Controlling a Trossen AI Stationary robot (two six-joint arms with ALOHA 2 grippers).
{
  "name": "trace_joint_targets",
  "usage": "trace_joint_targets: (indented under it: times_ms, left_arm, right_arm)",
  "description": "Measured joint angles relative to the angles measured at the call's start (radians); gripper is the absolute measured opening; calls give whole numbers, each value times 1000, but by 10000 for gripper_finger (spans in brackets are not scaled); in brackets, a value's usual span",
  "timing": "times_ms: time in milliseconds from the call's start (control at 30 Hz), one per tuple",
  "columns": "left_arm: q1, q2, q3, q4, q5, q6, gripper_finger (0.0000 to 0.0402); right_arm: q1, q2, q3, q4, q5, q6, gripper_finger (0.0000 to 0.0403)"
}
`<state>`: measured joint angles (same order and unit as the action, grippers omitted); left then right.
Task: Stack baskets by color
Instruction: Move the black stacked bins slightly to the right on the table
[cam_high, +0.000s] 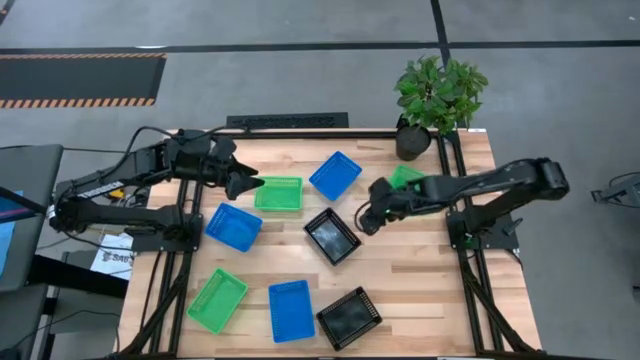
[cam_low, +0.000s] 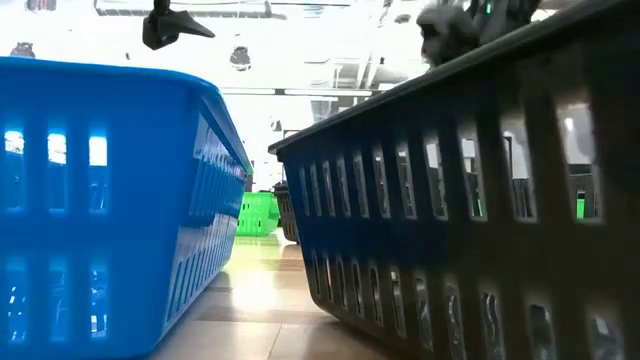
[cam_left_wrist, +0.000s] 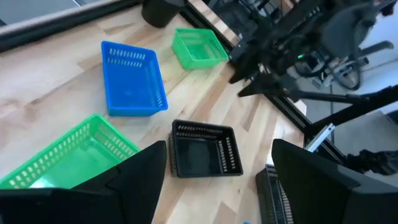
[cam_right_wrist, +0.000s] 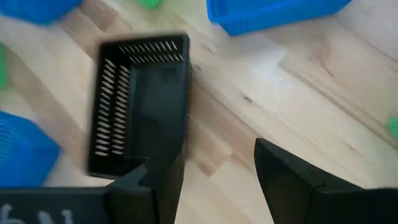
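two tools open, left tool (cam_high: 248, 183) over green basket (cam_high: 278, 193)

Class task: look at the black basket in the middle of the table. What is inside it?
The black basket looks empty: the left wrist view shows only its bare dark floor. Nothing covers it; the open right gripper sits beside it.

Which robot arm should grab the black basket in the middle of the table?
Probably the right arm. Its open right end effector hovers just beside the middle black basket, and its wrist view looks straight down on that basket. The open left end effector is farther off, over a green basket.
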<state>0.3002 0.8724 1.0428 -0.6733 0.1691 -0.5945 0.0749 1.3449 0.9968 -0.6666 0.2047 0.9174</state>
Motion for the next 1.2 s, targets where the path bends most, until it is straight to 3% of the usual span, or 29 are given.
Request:
trace_joint_targets:
  times_ms: [233, 633, 1000, 1200]
  left_arm:
    - [0, 20, 0, 51, 43, 21, 279]
    - [0, 18, 0, 40, 28, 31, 279]
    - [0, 18, 0, 35, -8, 17, 279]
    - [0, 18, 0, 34, -8, 14, 279]
  right_arm:
    - [-13, 150, -16, 52, -42, -62, 214]
    - [19, 227, -15, 249, -114, -86, 214]
    - [22, 364, -8, 250, -131, -79, 213]
    - [24, 412, 36, 204, -158, -37, 150]
